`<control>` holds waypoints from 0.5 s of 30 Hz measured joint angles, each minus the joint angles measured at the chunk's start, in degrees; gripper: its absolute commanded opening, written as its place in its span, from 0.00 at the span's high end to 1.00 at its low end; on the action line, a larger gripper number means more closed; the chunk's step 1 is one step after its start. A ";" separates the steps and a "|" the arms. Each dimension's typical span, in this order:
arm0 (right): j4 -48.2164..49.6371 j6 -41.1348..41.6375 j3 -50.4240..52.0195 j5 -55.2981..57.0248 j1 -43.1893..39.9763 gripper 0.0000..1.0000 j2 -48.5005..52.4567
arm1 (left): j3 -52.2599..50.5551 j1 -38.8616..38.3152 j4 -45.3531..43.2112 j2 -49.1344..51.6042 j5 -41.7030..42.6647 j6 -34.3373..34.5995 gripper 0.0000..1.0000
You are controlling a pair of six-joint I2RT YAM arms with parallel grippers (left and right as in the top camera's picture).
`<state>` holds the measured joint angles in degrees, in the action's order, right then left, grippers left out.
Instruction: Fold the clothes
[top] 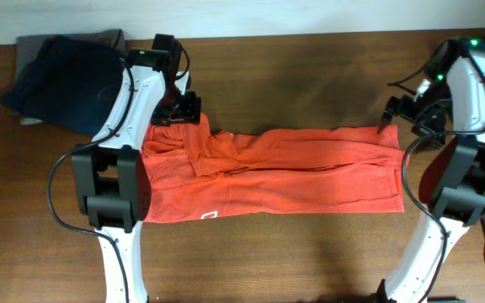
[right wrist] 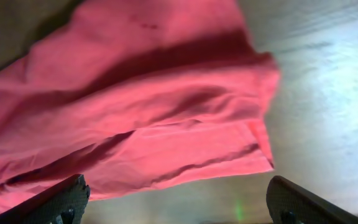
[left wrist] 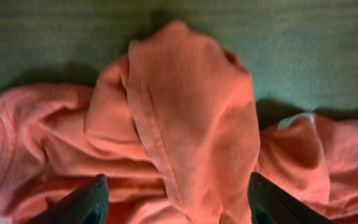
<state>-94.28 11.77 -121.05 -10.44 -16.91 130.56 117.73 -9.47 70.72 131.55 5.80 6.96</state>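
Table (top: 310, 261): wooden, mostly bare along its near side.

Red-orange T-shirt (top: 293, 177): lies across the middle of the table as one long band running from the left arm to the right arm. It reads as doubled over lengthwise. The far layer is creased and ridged; the near layer lies flatter. The end by the right arm is fairly square, with its edge flat on the wood. The end by the left arm is bunched, with a hump of cloth and a hemmed edge standing up.

Dark garments (top: 57, 80): a heap at the far left corner, close to the shirt's left end. Cannot tell whether they are folded or only dumped.

Left gripper (top: 183, 108): over the bunched end at the far edge. In the wrist view its fingers stand wide apart with the hump of cloth between them, unpinched; it holds nothing.

Right gripper (top: 391, 112): at the shirt's far corner. Jaws spread wide, nothing between them, cloth lying free below.

White logo (top: 210, 215): small mark at the near edge, toward the left end.

Progress, as judged: about one lengthwise fold is in, roughly laid. Left to do: flatten the bunched end, smooth the top layer, then fold crosswise into a compact stack. Under halfway, I reckon.
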 measured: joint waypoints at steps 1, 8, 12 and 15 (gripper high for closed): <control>0.20 -0.04 -0.02 -0.09 0.52 0.04 0.00 | 0.00 0.04 -0.48 0.00 0.02 -0.28 0.44; 0.44 -0.44 -0.02 -0.24 2.34 0.04 0.00 | 0.04 0.90 -0.22 0.50 0.90 -0.96 0.64; 0.37 -0.44 -0.02 -0.24 2.34 0.04 0.00 | 0.15 1.33 -0.04 3.15 1.33 -0.96 0.64; 0.37 -0.46 -0.02 -0.24 2.34 0.05 0.00 | 0.15 1.66 -0.07 5.64 1.53 -0.98 0.64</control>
<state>-93.91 11.31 -121.08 -10.68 -14.57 130.56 117.89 -7.81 70.65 137.19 7.33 5.98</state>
